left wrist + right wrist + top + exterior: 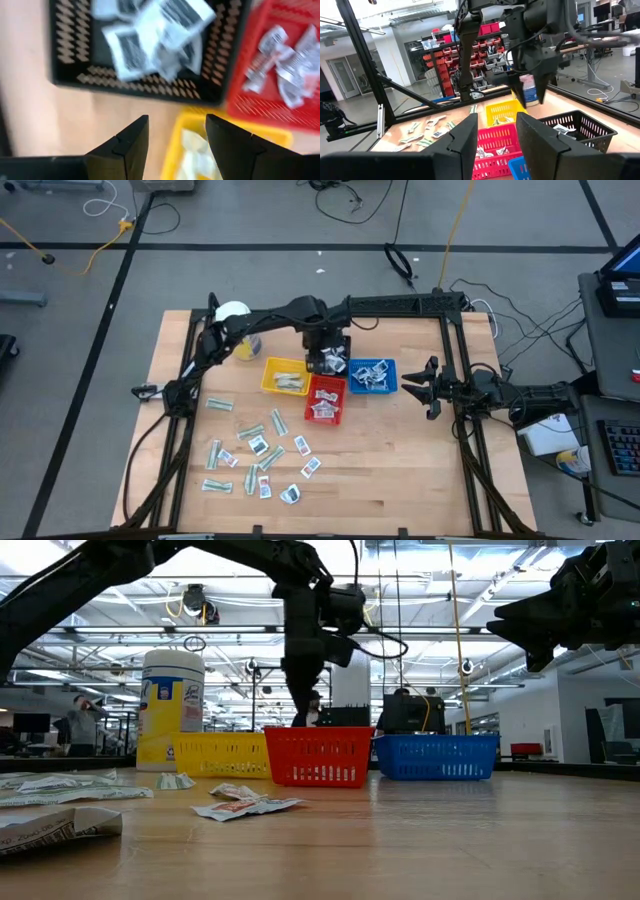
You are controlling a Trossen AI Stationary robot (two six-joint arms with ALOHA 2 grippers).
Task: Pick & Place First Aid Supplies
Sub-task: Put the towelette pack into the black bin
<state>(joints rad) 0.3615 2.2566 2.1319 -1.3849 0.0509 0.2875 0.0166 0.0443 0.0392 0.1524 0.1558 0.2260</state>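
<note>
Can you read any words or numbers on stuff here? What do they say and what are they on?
None can be read.
White jar: its yellow label has print, too small to read.
Packets in the black tray: dark print, too blurred.
Packets in the red tray: marks, too blurred.
Packets loose on the table: red and dark marks, too small.

you have four trays (285,376) clustered mid-table, each with packets inside. loose packets (255,458) lie scattered on the table (400,460) before them; the jar (233,315) stands behind, to the left.
</note>
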